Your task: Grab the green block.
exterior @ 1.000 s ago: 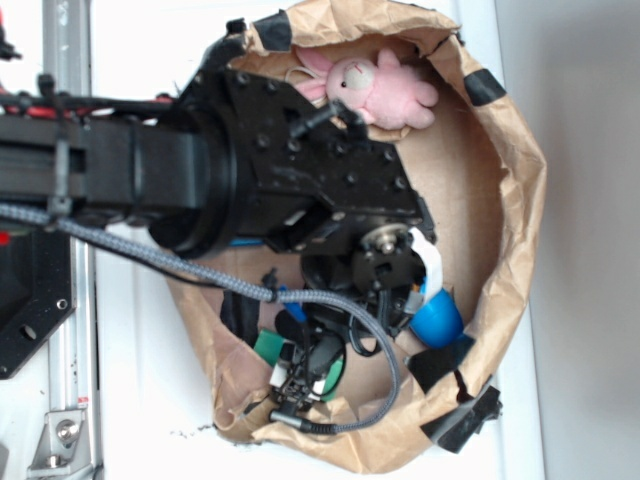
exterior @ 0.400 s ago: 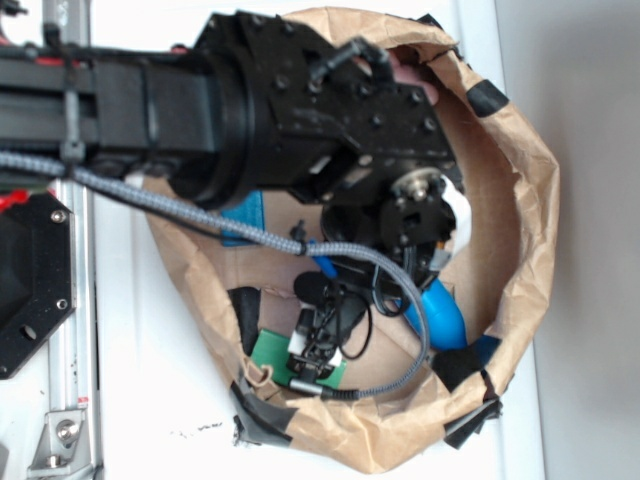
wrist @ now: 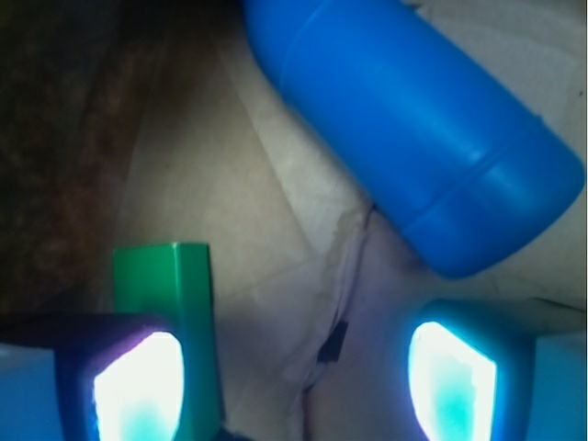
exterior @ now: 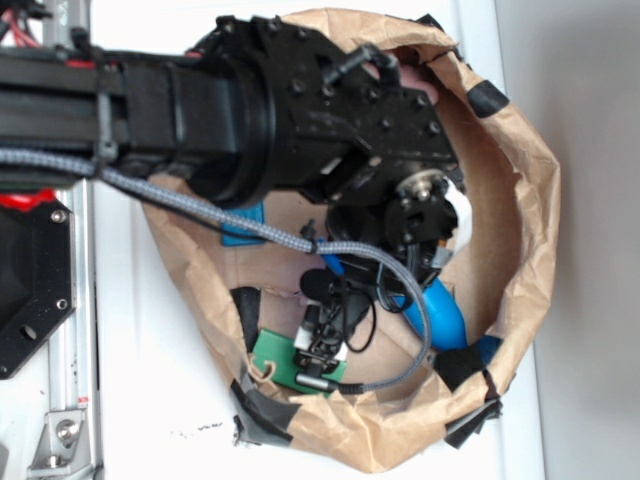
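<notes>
The green block [exterior: 276, 360] lies flat on the floor of the paper bag, at its lower left, with a tan string loop [exterior: 262, 371] at one end. My gripper [exterior: 318, 356] hangs over the block's right end, partly covering it. In the wrist view the green block [wrist: 180, 296] stands close against the inner side of the left finger [wrist: 138, 386]. The right finger [wrist: 455, 381] is far from it, with bare paper between. My gripper [wrist: 294, 390] is open and holds nothing.
A blue bullet-shaped cylinder [exterior: 441, 316] [wrist: 413, 129] lies just right of the gripper. A flat blue block [exterior: 244, 222] peeks out under the arm. The crumpled brown bag wall [exterior: 530, 200] rings everything, patched with black tape [exterior: 260, 408]. A braided cable [exterior: 420, 330] loops beside the gripper.
The arm has swung up the frame, hiding the pink plush and uncovering the flat blue block. The gripper now sits farther up the frame, over the green block's end, more of which shows.
</notes>
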Motion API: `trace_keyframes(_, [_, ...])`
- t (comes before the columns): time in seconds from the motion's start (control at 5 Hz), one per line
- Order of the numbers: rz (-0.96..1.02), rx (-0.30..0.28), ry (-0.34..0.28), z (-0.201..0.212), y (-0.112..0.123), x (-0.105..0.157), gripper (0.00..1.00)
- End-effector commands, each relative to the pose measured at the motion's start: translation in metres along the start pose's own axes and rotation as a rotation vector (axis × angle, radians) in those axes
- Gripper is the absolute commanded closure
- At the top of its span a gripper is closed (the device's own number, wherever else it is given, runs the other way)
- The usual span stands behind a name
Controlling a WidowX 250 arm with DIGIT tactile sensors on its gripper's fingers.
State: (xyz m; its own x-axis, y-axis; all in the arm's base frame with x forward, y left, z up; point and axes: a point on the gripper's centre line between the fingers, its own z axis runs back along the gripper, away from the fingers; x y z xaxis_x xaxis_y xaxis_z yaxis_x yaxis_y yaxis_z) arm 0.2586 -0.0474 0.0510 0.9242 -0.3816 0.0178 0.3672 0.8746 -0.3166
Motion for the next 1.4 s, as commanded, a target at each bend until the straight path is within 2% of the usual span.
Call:
trace_keyframes(0.0, [-0.102, -0.010, 0.020, -0.019, -0.045, 0.002, 0.00])
trace_keyframes(0.2, [-0.130, -0.010, 0.033, -0.027, -0.059, 0.001, 0.00])
trace_keyframes(0.6, [-0.157, -0.010, 0.101, -0.060, -0.065, 0.006, 0.00])
trace_keyframes(0.8, [-0.117, 0.087, 0.156, -0.059, -0.064, 0.011, 0.56])
trace_keyframes(1.0, [-0.060, 0.148, 0.122, -0.028, -0.045, 0.010, 1.00])
trace_keyframes(1.2, [-0.004, 0.203, 0.068, 0.008, -0.012, 0.009, 1.00])
